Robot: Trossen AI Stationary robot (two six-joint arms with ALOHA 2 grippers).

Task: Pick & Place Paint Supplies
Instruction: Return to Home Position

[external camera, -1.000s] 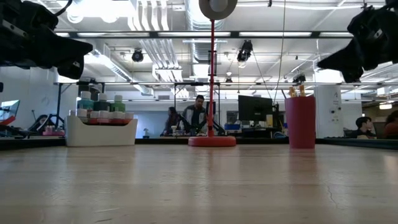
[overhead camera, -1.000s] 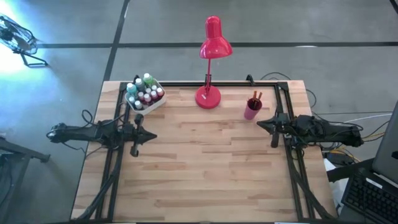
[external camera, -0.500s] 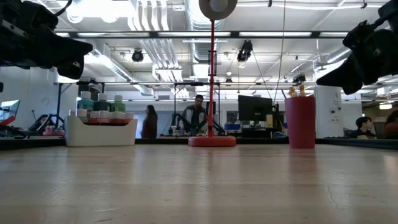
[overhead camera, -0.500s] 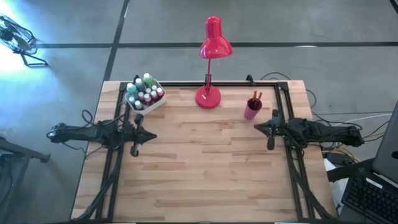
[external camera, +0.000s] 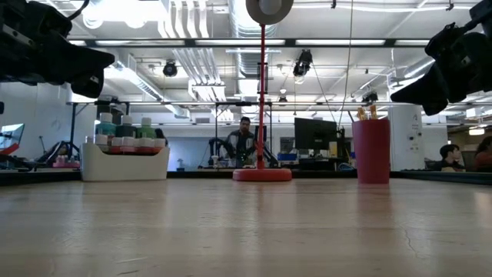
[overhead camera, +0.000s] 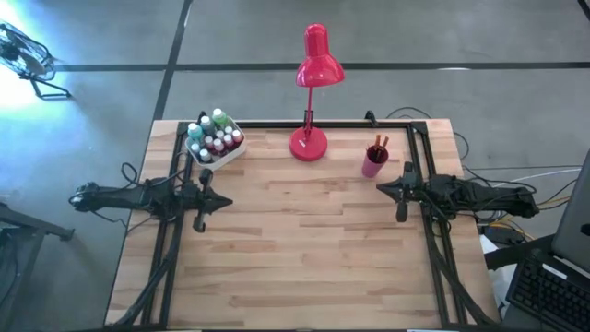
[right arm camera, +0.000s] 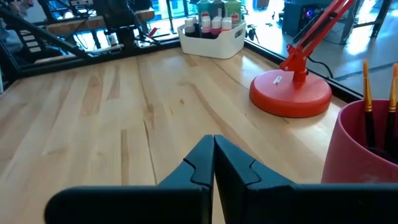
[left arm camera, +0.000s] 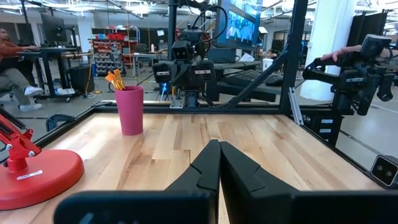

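My left gripper point(left arm camera: 219, 144) hovers over the left side of the light wooden table point(overhead camera: 304, 249), fingers pressed together and empty. My right gripper point(right arm camera: 213, 138) hovers opposite, the same. The small paint bottles point(overhead camera: 214, 138) fill the white plastic bin point(overhead camera: 228, 154) at the far left corner. The thin wooden-handled paintbrushes point(overhead camera: 379, 143) stand in the pink cup point(overhead camera: 372, 164) near my right gripper.

What the bin, the cup and the picture edges keep back

In the low view the wall of the white bin point(external camera: 124, 163) hides the lower parts of the paint bottles point(external camera: 127, 141), and from above they are too small to count, perhaps a dozen. The pink cup point(right arm camera: 367, 149) is cut by the right wrist picture's edge. The paintbrushes point(right arm camera: 367, 106) have their lower ends sunk in it. The head of the red lamp point(external camera: 262, 100) is cropped in the low view.
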